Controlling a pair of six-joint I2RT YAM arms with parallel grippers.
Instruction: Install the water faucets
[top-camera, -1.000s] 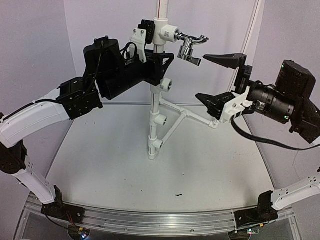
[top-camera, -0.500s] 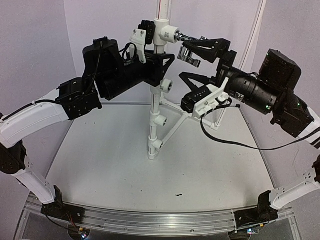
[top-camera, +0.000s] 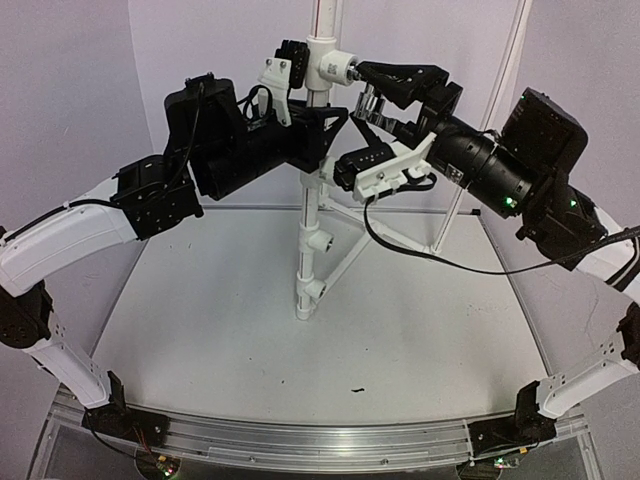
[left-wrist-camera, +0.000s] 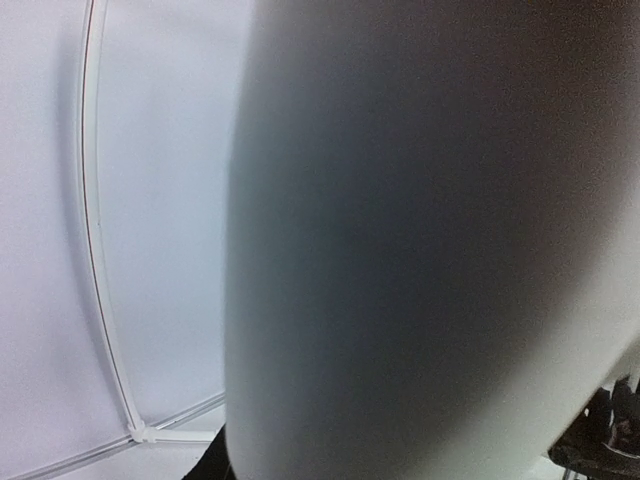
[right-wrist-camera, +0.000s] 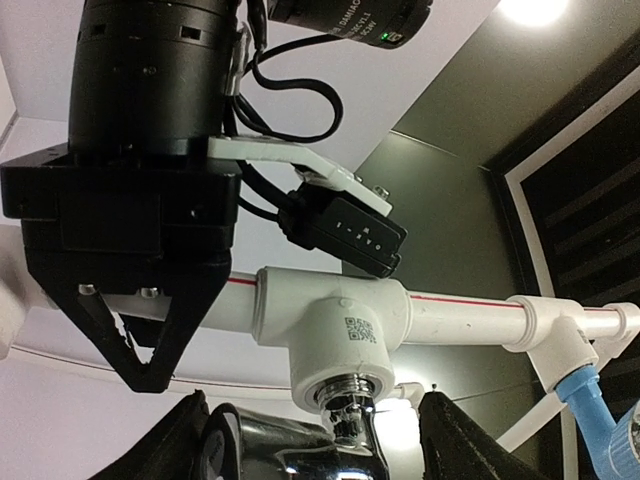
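Starting on the left: our left gripper (top-camera: 322, 125) is clamped on the upright white pipe (top-camera: 308, 230), just under the tee fitting (right-wrist-camera: 340, 320) near the pipe's top. Its wrist cam is so close that all we get is a blurry white wall of pipe.

The water faucet (right-wrist-camera: 290, 455) sits just off to the right of that gripper and a bit above it, with its threaded stub poking into the tee's side opening. We can't tell how far in the threads are.

Moving right, the right gripper (top-camera: 370, 97) has its jaws apart and straddling the faucet, one above it and one below in the top view. From its own wrist cam, the chrome body sits in the gap between the fingers (right-wrist-camera: 190, 440). The one on the left of that view is right beside the metal, though we can't tell if it's touching. The other one stands a little off it.
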